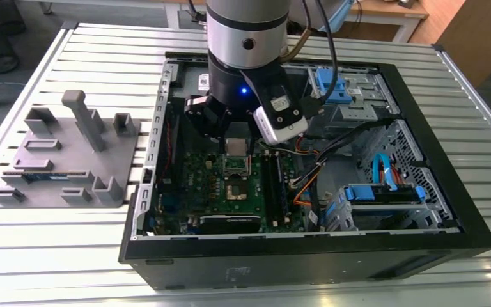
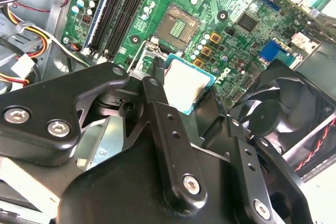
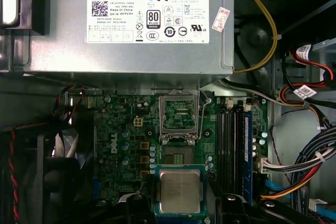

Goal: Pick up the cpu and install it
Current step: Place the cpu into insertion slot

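Right now the pincer point(image 3: 183, 201), clamped on two opposite edges of the cpu point(image 3: 180, 190), holds it flat above the motherboard point(image 3: 118, 129), so the step is probably best done by squaring the chip, level, with the open socket point(image 3: 177, 156) just beyond the fingertips.

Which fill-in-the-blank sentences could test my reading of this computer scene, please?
1. The pincer is ___ on the cpu.
2. The motherboard under the cpu is ___ in colour.
3. The grey tray lies to the exterior view's ___ of the computer case.
Missing words: shut; green; left.
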### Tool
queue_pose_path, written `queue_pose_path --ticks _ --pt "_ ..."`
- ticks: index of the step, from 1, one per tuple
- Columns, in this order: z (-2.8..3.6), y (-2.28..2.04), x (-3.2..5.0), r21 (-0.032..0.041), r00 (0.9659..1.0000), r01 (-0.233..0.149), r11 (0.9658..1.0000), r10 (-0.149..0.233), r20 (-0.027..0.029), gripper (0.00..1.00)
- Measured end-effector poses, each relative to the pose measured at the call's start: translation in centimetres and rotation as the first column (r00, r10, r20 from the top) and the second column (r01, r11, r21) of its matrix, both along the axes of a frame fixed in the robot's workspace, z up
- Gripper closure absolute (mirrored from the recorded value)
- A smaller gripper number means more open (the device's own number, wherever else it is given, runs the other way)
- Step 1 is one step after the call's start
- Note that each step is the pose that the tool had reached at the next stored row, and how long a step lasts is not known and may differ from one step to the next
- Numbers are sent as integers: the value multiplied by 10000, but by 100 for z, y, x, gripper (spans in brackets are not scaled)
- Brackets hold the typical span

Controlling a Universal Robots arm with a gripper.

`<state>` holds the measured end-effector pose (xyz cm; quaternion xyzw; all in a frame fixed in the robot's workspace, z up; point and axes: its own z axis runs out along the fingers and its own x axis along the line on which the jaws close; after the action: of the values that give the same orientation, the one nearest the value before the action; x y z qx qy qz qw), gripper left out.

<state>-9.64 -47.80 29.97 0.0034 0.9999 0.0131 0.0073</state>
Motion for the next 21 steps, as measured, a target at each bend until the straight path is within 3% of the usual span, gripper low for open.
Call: queue_pose_path --ticks 21 --pt "-59 0 0 0 10000 0 10000 0 0 53"
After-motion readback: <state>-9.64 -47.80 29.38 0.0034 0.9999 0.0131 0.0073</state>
